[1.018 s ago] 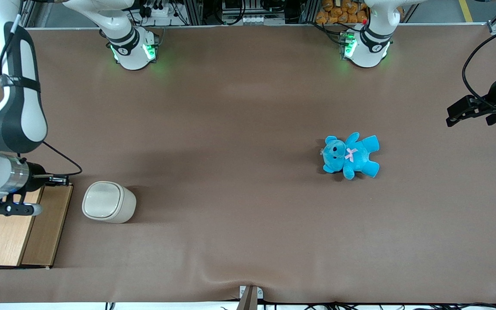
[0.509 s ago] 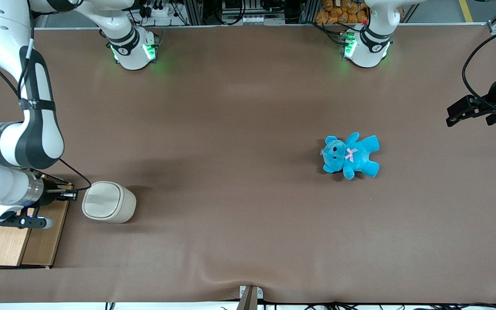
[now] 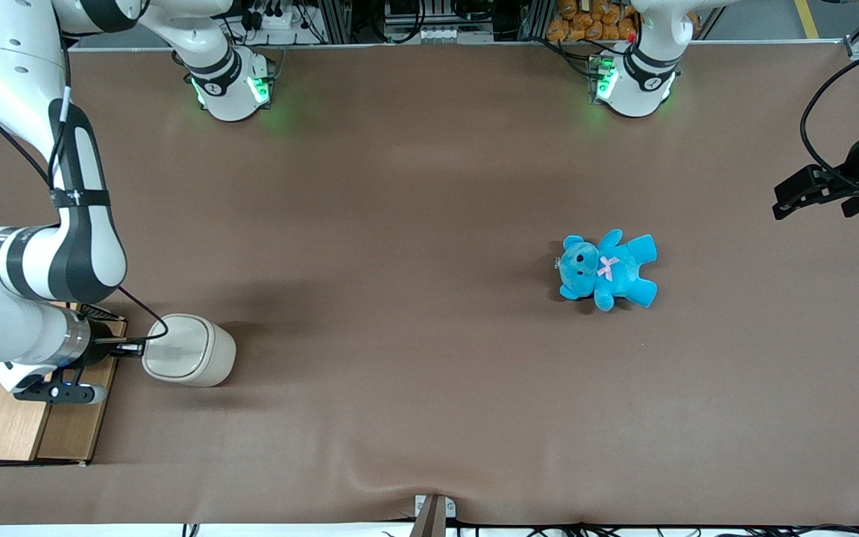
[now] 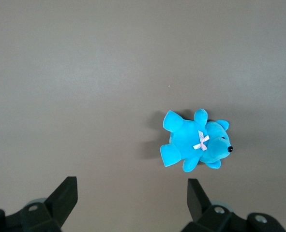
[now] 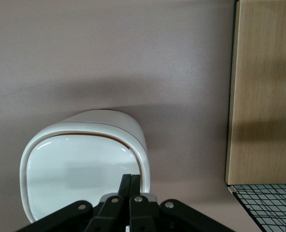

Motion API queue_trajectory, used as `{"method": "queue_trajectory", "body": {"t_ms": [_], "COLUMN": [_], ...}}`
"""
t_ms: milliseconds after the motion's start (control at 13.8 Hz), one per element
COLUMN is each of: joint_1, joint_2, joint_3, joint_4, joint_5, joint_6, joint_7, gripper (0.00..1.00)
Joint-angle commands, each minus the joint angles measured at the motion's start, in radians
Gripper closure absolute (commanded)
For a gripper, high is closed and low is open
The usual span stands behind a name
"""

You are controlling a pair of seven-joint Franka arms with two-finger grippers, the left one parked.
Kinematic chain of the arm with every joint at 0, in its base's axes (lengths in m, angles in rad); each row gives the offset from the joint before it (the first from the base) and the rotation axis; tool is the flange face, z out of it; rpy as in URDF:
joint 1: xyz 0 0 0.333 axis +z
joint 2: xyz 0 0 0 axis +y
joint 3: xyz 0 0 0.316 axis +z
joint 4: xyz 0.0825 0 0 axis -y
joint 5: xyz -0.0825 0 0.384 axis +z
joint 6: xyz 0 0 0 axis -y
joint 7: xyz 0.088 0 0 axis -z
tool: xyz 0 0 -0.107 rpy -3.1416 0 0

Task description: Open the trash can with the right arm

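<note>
My trash can (image 3: 189,349) stands lid-closed beside the wooden box (image 3: 27,403), well apart from the teddy (image 3: 607,270). I hold the gripper (image 5: 131,186), fingers pressed together, over its rim; pushing off-centre could tip the light can.

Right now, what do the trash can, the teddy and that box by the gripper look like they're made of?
The trash can looks like glossy cream plastic: its lid reflects light. The teddy seems to be blue plush, fuzzy and matte. The box looks like pale wood or wood-look laminate, showing grain. The gripper, shut, sits over the trash can's rim and looks like matte black plastic or metal.
</note>
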Motion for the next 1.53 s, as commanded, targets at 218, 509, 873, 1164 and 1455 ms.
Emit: {"method": "queue_trajectory", "body": {"t_ms": [218, 509, 873, 1164, 1455], "joint_1": [0.013, 0.015, 0.015, 0.016, 0.018], "joint_2": [0.025, 0.025, 0.025, 0.025, 0.025], "joint_3": [-0.001, -0.001, -0.001, -0.001, -0.001], "joint_4": [0.022, 0.007, -0.010, -0.039, -0.071], "joint_5": [0.011, 0.011, 0.009, 0.011, 0.009], "joint_6": [0.007, 0.010, 0.021, 0.054, 0.097], "joint_7": [0.004, 0.003, 0.003, 0.003, 0.001], "gripper": [1.00, 1.00, 1.00, 1.00, 1.00]}}
